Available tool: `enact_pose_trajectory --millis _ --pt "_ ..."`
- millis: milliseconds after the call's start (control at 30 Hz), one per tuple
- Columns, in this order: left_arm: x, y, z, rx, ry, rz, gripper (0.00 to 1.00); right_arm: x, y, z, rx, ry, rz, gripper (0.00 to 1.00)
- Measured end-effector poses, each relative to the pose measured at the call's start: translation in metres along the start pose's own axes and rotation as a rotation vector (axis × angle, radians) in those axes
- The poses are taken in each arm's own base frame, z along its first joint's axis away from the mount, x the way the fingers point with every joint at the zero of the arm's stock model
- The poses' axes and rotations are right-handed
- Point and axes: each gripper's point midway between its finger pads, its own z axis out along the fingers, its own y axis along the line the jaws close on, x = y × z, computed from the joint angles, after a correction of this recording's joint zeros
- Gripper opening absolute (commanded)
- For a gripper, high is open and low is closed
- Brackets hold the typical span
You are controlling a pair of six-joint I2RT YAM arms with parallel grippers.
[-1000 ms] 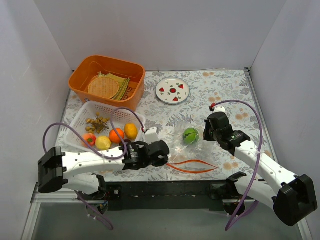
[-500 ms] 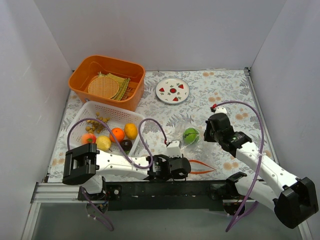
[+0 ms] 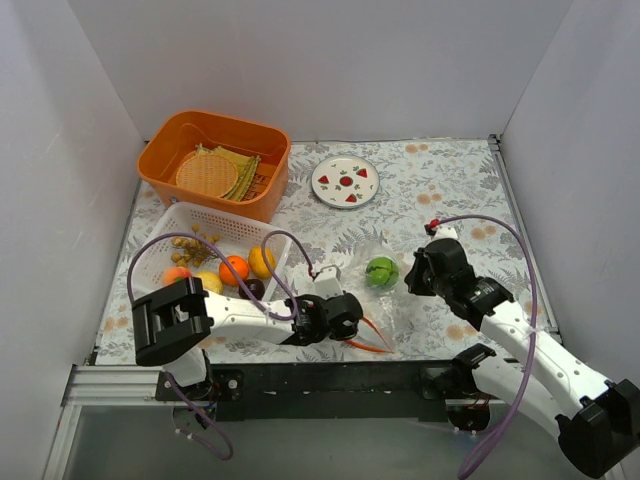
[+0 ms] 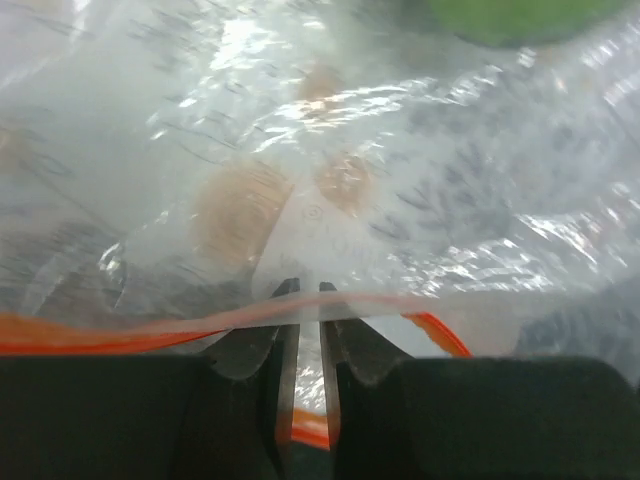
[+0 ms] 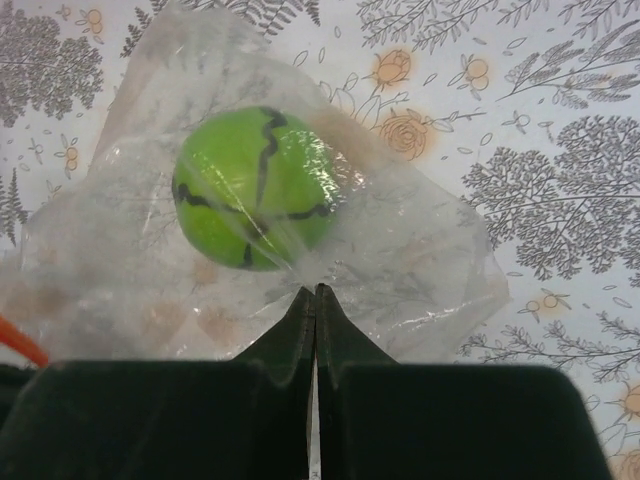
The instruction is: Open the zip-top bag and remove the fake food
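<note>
Left gripper (image 4: 308, 290) of mine pinched on the bag's (image 4: 450, 200) red zip strip (image 4: 90, 335), my right gripper (image 5: 316, 292) closed and empty above the bag, green ball (image 5: 255, 188) inside.

Bright, even overhead light casts soft shadows. The left wrist view is blurry, with glare on the bag (image 4: 330, 150).

A clear crinkly plastic zip-top bag (image 3: 378, 300) lies flat, red-orange zip strip (image 4: 100, 335) at its near end, a green dark-lined toy ball (image 3: 381, 271) inside; yellow and orange toy fruits (image 3: 233, 270) sit in a white mesh basket (image 3: 215, 215)
</note>
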Motion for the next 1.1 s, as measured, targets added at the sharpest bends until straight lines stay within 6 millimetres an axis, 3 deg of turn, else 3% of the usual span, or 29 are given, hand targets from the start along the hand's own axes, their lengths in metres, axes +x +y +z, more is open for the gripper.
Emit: enact_pose_trajectory --millis 100,167,200,233,333,367,433,600,667,833,933,967,1067,1100 --pt "-0.015 0.029 0.009 -0.053 -0.022 -0.02 0.22 0.011 0.01 -0.007 -0.057 0.011 0.005 0.01" --pt "-0.027 0.037 0.013 -0.068 -0.039 -0.034 0.27 0.02 0.017 -0.011 -0.09 0.024 0.004 0.04" --pt "-0.032 0.036 0.014 -0.063 -0.047 -0.04 0.34 0.026 0.019 -0.012 -0.103 0.032 0.003 0.12" --pt "-0.037 0.034 0.014 -0.054 -0.055 -0.045 0.36 0.031 0.02 -0.013 -0.11 0.044 0.0 0.31" --pt "-0.048 0.03 0.015 -0.028 -0.068 -0.05 0.45 0.041 0.02 -0.017 -0.11 0.07 -0.017 0.59" --pt "-0.049 0.029 0.016 -0.023 -0.069 -0.049 0.47 0.04 0.02 -0.018 -0.105 0.073 -0.025 0.63" --pt "-0.049 0.026 0.016 -0.012 -0.065 -0.046 0.48 0.031 0.02 -0.023 -0.088 0.06 -0.037 0.75" --pt "-0.05 0.017 0.016 0.027 -0.061 -0.05 0.53 -0.015 0.031 -0.027 -0.057 -0.024 -0.076 0.86" --pt "-0.05 0.015 0.016 0.039 -0.06 -0.051 0.54 -0.022 0.032 -0.018 -0.037 -0.026 -0.092 0.88" --pt "-0.049 0.011 0.016 0.06 -0.056 -0.05 0.5 -0.019 0.012 0.009 0.051 0.034 -0.114 0.89" --pt "-0.049 0.009 0.015 0.07 -0.055 -0.053 0.47 -0.023 0.0 0.021 0.088 0.044 -0.109 0.84" --pt "-0.049 0.008 0.015 0.074 -0.054 -0.055 0.46 -0.024 -0.003 0.025 0.096 0.045 -0.106 0.81" --pt "-0.049 0.007 0.016 0.083 -0.056 -0.059 0.45 -0.027 -0.009 0.033 0.109 0.047 -0.103 0.6" --pt "-0.049 0.006 0.016 0.086 -0.056 -0.06 0.45 -0.028 -0.009 0.035 0.108 0.046 -0.1 0.49"
